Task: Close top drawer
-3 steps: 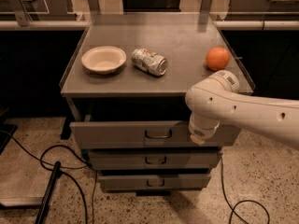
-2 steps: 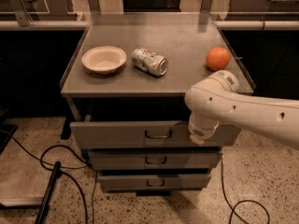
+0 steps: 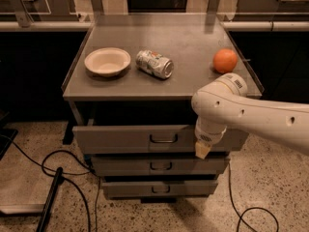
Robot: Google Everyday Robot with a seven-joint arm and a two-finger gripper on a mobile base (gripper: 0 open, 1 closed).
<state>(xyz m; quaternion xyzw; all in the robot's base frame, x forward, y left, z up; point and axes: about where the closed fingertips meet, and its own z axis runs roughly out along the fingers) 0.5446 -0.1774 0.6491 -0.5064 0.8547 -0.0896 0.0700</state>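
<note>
Grey desk carrying bowl, can, orange; top drawer pulled out, pincer at front panel right of handle, opening, empty.

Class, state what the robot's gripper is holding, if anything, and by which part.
Nothing is seen held: the gripper hangs before the front of the top drawer, right of its handle, not on it.

My arm extends in from the right, wrist bent down; my gripper points floorward at its end.
</note>
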